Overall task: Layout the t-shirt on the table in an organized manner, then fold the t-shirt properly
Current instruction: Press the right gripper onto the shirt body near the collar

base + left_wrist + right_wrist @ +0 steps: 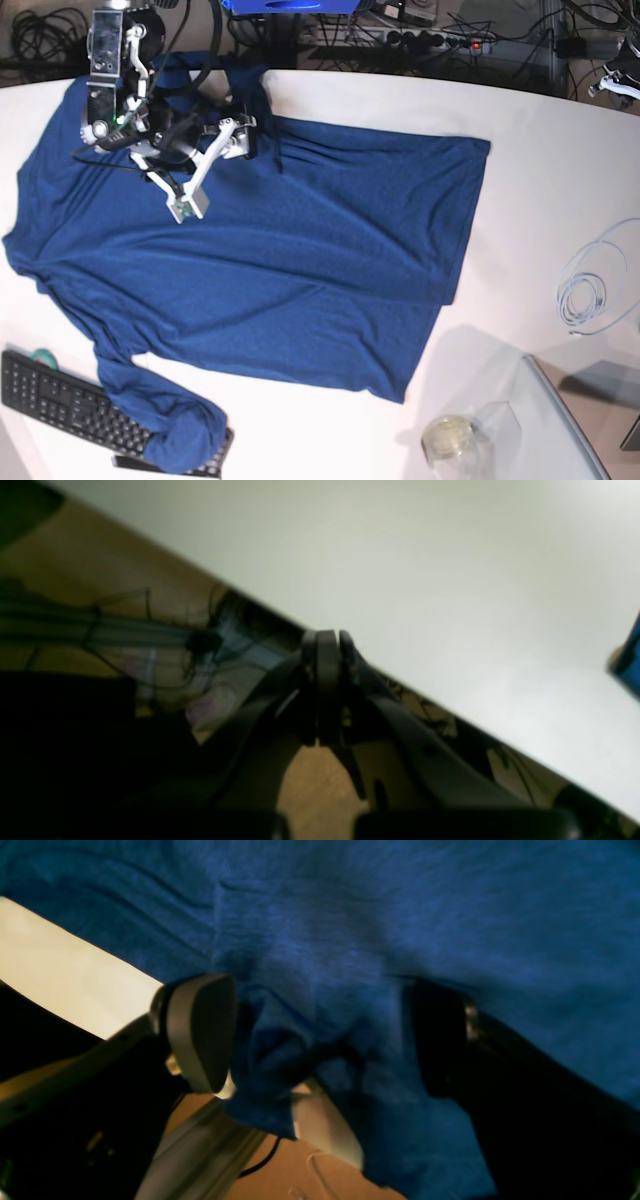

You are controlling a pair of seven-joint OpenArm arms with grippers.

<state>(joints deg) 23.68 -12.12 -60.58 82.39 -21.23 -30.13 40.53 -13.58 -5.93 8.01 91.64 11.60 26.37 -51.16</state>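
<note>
Nearest in the base view, a black keyboard (70, 405) lies at the bench's (540, 150) front left corner, and one sleeve of the dark blue t-shirt (290, 250) drapes over its right end. A small green object (40, 355) sits just behind the keyboard. Toward the front right stand a clear jar with a pale lid (450, 438) and a glass panel (565, 420). A coil of white cable (592, 280) rests near the right edge, well apart from the shirt.

Spread across the middle and left of the white bench, the t-shirt lies mostly flat, with shallow wrinkles. Its straight hem faces right, leaving open white surface between the hem and the cable.

Farther back, at the shirt's far left corner, the right tool (325, 1035) stands over bunched fabric at the bench edge. Its two fingers (200, 1032) are spread apart, with a fold of cloth lying between them but not pinched; floor shows below.

The left tool (327, 640) appears at the far right edge of the base view, fingers pressed together and holding nothing, over the bench's edge with floor and cables beneath.

Beyond the far edge, tangled cables and a power strip (440, 40) line the background.
</note>
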